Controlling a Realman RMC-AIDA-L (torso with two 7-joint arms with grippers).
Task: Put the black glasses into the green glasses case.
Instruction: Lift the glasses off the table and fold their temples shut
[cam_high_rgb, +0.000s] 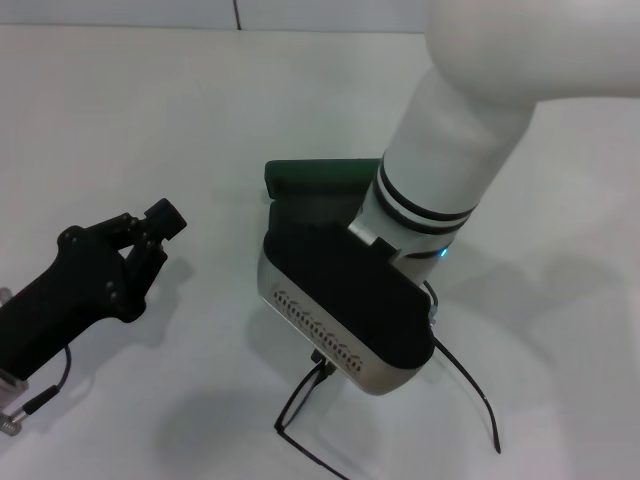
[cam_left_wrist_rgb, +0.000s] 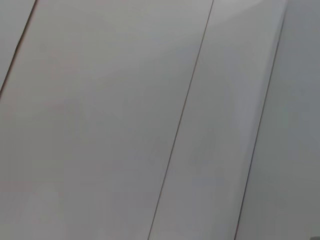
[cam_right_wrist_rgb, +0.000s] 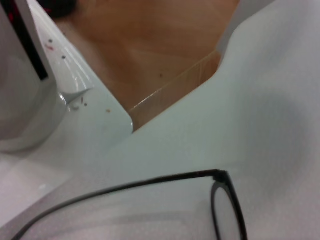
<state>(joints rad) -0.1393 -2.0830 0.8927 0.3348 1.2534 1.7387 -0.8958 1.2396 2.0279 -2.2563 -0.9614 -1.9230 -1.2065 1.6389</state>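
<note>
Head view shows my right arm reaching down over the middle of the surface (cam_high_rgb: 200, 120), its wrist housing covering most of what I need. My right hand sits somewhere under that housing, and I cannot tell whether it is open or closed, or whether it already holds anything.

Only parts of the black glasses (cam_high_rgb: 300, 415) show in this view: a thin rim loop near the front edge and one temple arm sweeping out on my right side. From the right wrist view, one temple arm and a lens rim (cam_right_wrist_rgb: 227, 210) lie close below the camera, flat on the surface as far as I can judge.

I judge these glasses to be very light, thin and springy, with lenses that could scratch or smudge. Squeezing a temple arm would likely flex it, and the smooth frame could slip. My best hold is probably the bridge or the frame front, gently.

Behind my wrist, the green glasses case (cam_high_rgb: 320, 178) peeks out, near the glasses but on the far side of them; I cannot see whether its lid is up.

My own forearm is the main obstruction. My left hand (cam_high_rgb: 150, 230) rests well off on the left, fingers nearly closed, holding nothing.
</note>
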